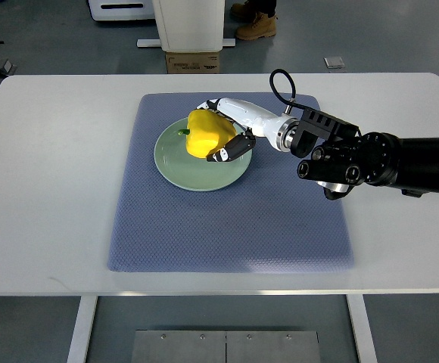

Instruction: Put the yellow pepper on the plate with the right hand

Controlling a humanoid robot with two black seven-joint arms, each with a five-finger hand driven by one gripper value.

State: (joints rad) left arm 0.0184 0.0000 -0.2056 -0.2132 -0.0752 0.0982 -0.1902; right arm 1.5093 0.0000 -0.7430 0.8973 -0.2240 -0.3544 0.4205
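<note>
Right robot hand (225, 130), white with black fingertips, reaches in from right edge of frame; fingers wrapped around glossy yellow bell pepper (207, 134). Pepper sits over round pale-green plate (193, 172), upper centre of frame; contact with plate unclear. Plate rests on blue-grey textured mat (227, 219) spread across white surface (53, 174). Tan boots (256, 27) beyond top edge.

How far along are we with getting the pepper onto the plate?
Nearly done. The yellow pepper is over the green plate on the blue mat, but not yet set down. The right hand has its fingers wrapped around it. Left: set it down, let go and pull the arm back.
</note>
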